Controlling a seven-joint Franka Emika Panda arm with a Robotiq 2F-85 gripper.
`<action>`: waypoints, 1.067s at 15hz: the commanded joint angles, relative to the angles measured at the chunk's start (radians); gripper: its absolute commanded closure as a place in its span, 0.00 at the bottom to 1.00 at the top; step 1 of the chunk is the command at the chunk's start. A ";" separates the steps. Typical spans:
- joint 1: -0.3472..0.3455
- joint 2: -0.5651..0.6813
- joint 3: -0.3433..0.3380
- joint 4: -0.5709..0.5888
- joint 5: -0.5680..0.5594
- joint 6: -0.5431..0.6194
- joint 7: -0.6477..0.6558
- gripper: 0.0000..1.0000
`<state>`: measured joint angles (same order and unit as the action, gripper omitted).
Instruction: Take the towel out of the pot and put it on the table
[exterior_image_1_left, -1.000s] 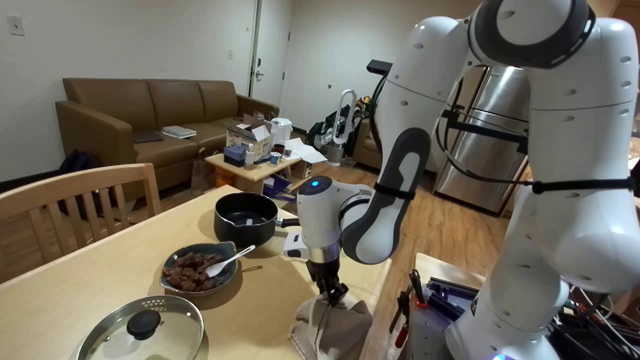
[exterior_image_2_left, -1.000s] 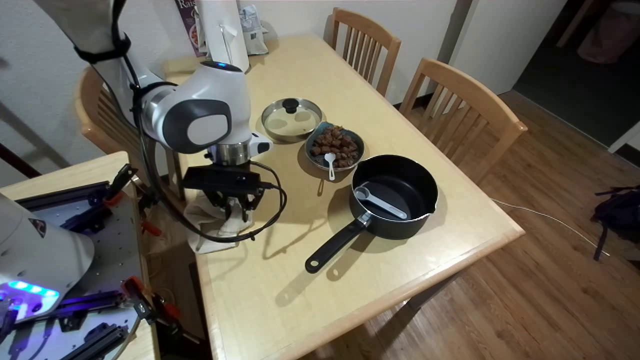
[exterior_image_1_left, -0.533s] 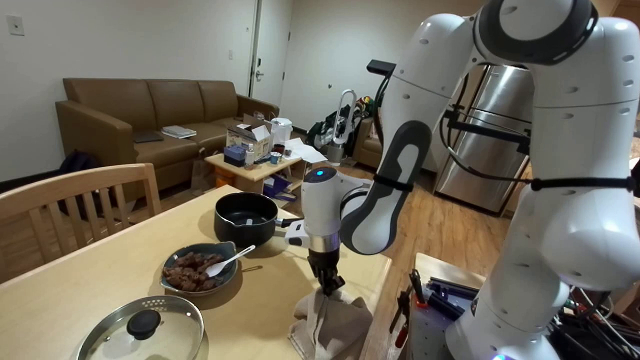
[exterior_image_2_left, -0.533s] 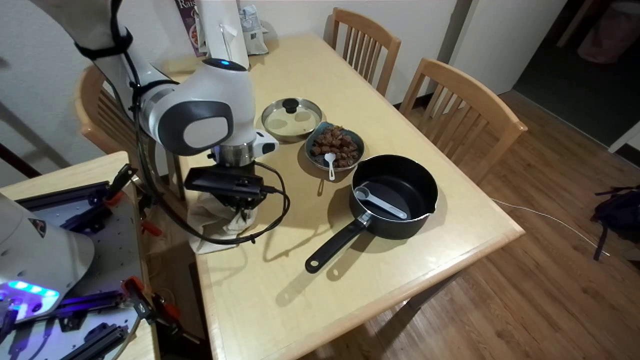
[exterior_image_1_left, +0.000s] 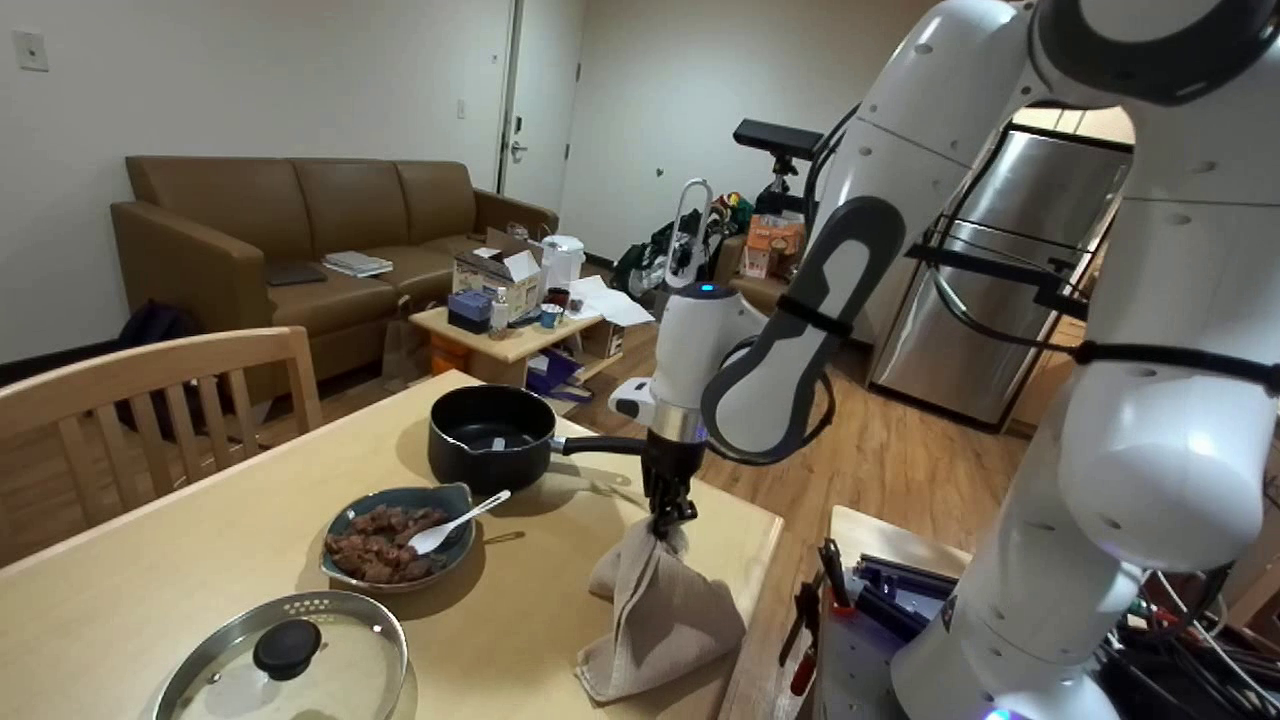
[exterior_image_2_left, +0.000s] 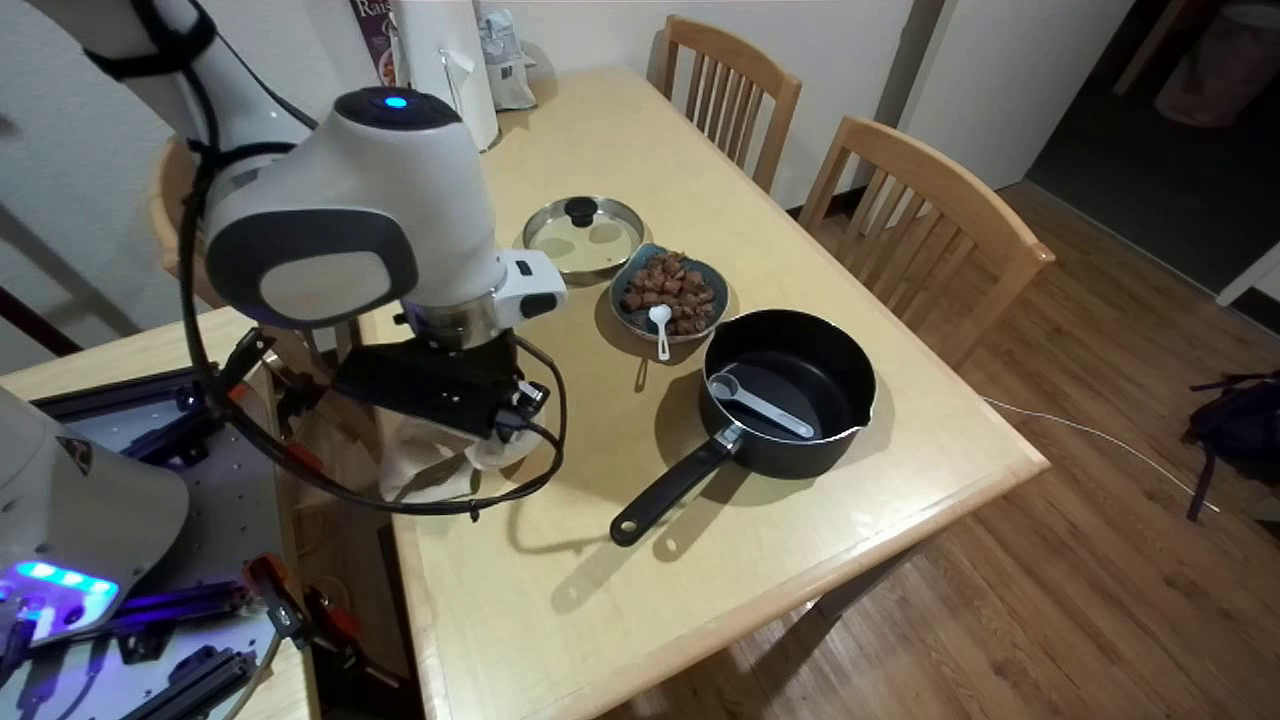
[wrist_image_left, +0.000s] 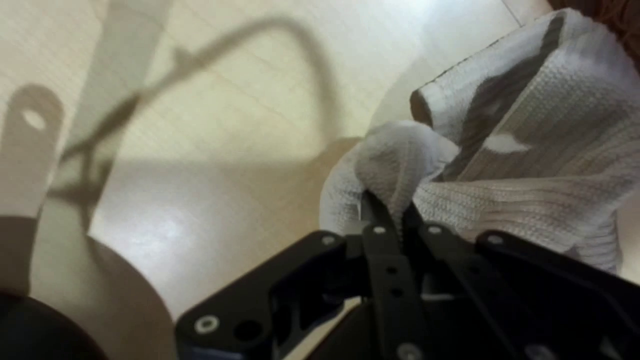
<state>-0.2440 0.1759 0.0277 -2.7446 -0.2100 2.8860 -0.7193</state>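
Observation:
The beige towel is at the table's edge, away from the pot. Its top is pinched and pulled up to a peak, while its lower part rests on the table. My gripper is above it, shut on the peak. In the wrist view the fingertips clamp a fold of the towel. In an exterior view the towel is partly hidden behind the wrist camera and arm. The black pot stands farther along the table with a light grey spoon inside. The pot shows no towel in it.
A blue bowl of brown chunks with a white spoon stands beside the pot. A glass lid lies beyond it. The pot's handle points toward the robot's side. A cable loop hangs from the wrist.
My gripper has risen, drawing the towel's top up into a peak. The towel's lower part stays on the table. Pot, bowl and lid have not moved.

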 joint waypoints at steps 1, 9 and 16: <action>-0.015 -0.183 -0.030 -0.113 0.084 0.017 -0.025 0.98; -0.001 -0.238 -0.233 -0.029 0.159 -0.032 -0.018 0.98; 0.018 -0.215 -0.287 -0.030 0.361 -0.027 -0.132 0.98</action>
<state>-0.2427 -0.0473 -0.2516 -2.7742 0.0531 2.8667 -0.7766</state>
